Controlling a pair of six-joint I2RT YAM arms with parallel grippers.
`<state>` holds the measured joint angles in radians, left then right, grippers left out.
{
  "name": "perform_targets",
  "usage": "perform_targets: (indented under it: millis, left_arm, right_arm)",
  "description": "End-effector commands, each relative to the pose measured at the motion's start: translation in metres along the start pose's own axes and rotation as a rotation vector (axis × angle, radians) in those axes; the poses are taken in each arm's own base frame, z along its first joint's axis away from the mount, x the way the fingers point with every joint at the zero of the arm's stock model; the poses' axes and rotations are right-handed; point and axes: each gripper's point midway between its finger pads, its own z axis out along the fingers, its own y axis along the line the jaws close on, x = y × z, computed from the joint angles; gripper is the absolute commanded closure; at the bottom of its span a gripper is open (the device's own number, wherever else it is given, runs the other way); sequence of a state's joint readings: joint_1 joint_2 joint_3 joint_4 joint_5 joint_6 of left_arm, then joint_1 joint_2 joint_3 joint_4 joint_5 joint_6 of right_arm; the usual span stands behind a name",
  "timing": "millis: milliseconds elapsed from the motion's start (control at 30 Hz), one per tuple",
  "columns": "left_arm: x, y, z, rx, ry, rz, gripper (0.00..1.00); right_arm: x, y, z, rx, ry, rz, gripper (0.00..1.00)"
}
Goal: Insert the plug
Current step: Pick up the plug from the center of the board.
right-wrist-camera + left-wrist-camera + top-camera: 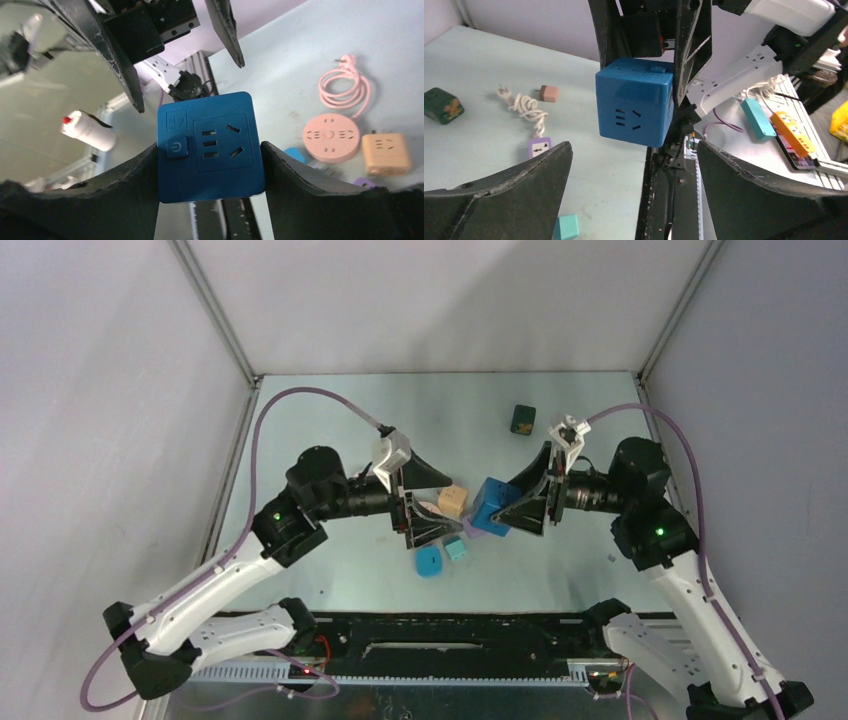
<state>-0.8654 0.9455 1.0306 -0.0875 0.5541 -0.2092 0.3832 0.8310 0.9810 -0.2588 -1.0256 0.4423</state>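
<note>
Jaws of the right arm (pixel 508 508) clamp the blue cube (pixel 210 147) aloft over mid-desk. Its socket face is turned toward the left jaws (pixel 634 150), which gape wide and empty just opposite. The white-corded plug (pixel 504 92) lies loose on the desk (pixel 474 60), below the cube and toward the far edge. The left arm looks the freer one to fetch it.

Top external: high above and behind blue socket cube (pixel 490 508), looking steeply down, far off; whole table (pixel 450 410) in frame.
Left wrist: left of cube, near, roughly level, facing its socket face.
Right wrist: right of cube, closest, facing its switch face.
All three share cube; wrist views face each other across it.
</note>
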Motion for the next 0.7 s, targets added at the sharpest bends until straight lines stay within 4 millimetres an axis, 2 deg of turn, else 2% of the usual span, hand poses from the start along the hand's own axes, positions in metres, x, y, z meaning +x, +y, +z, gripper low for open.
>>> perform_targets:
  millis: [0, 400, 667]
  left_arm:
    - [-0.028, -0.019, 0.002, 0.108, -0.045, 0.055, 0.02]
    - [-0.026, -0.020, 0.008, 0.167, -0.103, 0.201, 0.07]
    - [-0.013, 0.003, 0.013, 0.080, -0.050, 0.247, 0.15]
  right_arm:
    - [-0.012, 0.009, -0.007, 0.034, -0.044, -0.309, 1.00]
    - [-0.006, 0.018, -0.008, -0.001, -0.029, -0.493, 1.00]
    - [-0.010, 0.015, -0.006, 0.014, -0.039, -0.511, 1.00]
